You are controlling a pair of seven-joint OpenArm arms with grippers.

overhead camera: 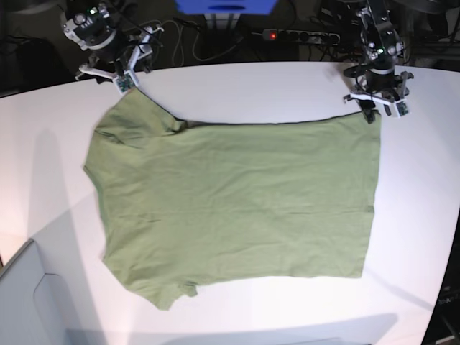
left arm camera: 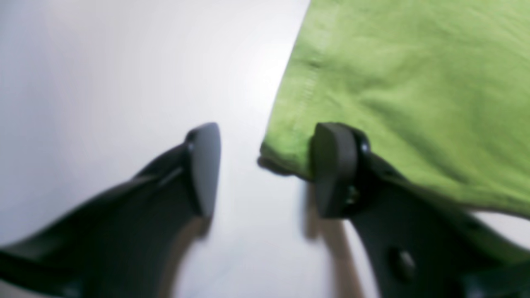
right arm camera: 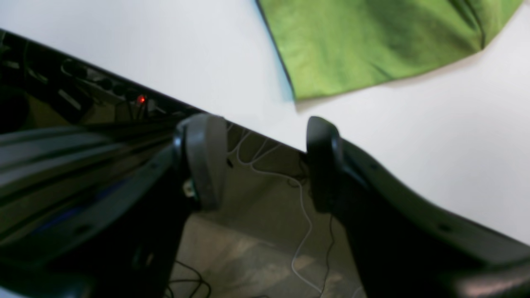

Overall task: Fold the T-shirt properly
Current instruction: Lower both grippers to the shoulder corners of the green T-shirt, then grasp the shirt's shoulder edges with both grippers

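Green cotton, the T-shirt [overhead camera: 230, 205] lies spread flat across the middle of the white table [overhead camera: 237, 83], hem toward the right edge. Left gripper [left arm camera: 265, 169] sits at the hem's far corner, jaws apart, nothing clamped. Right gripper [right arm camera: 265, 163] hovers at the far left edge, jaws apart, empty.

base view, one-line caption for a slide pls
Green T-shirt spread flat on the white table, left gripper at its far hem corner, right gripper near the sleeve.
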